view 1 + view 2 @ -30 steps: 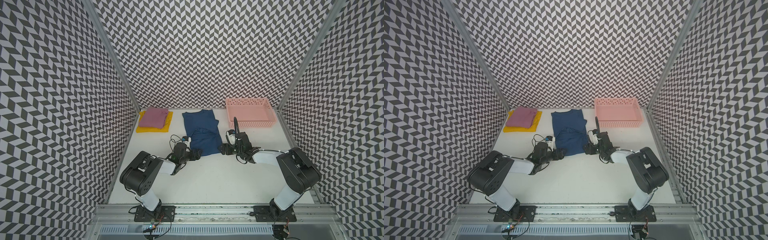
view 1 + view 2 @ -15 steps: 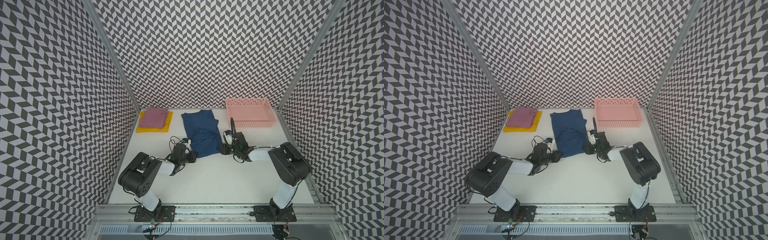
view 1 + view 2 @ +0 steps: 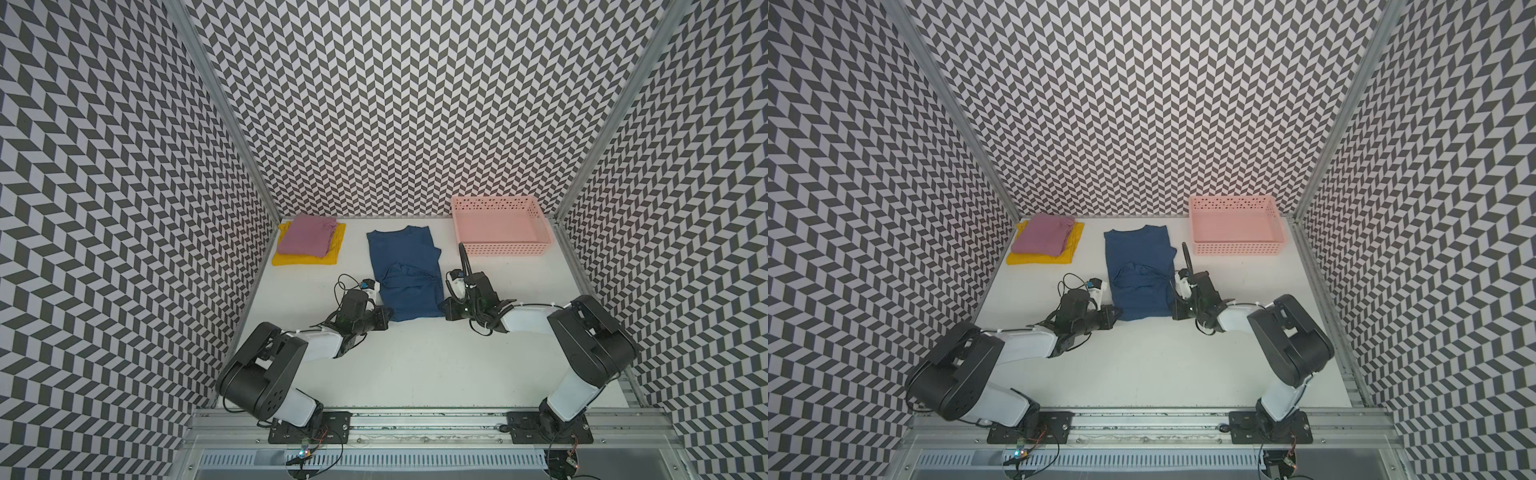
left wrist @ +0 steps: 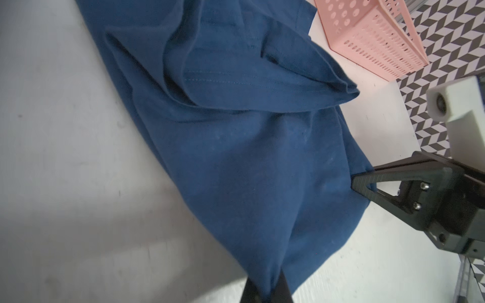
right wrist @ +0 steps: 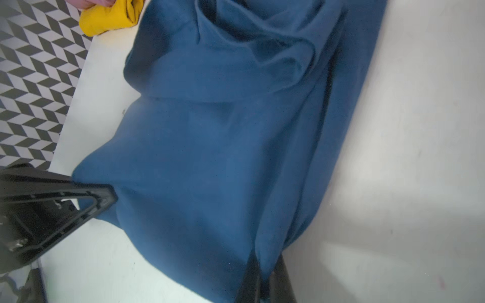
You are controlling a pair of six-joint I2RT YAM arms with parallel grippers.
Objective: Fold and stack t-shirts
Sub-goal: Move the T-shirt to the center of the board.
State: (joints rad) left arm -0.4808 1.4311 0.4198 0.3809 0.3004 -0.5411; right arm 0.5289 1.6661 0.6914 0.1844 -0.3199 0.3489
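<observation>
Navy t-shirt [image 3: 405,266] lies mid-table, partly folded: soft, limp, light. Left gripper [image 3: 385,323] and right gripper [image 3: 446,308] each clenched on one near corner. Lift your two corners evenly, or cloth sags between.

The yellow t-shirt [image 3: 306,258] lies mostly buried under the mauve-pink t-shirt [image 3: 309,235] — only its edges show. Near corners of the navy t-shirt [image 4: 236,157] vanish inside the left gripper [image 4: 265,290] and right gripper [image 5: 265,287] — both cut off at the frame edge.

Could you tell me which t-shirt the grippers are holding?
The navy shirt, its near corners pinched by left gripper and right gripper; the pink shirt lies apart on the yellow shirt.
</observation>
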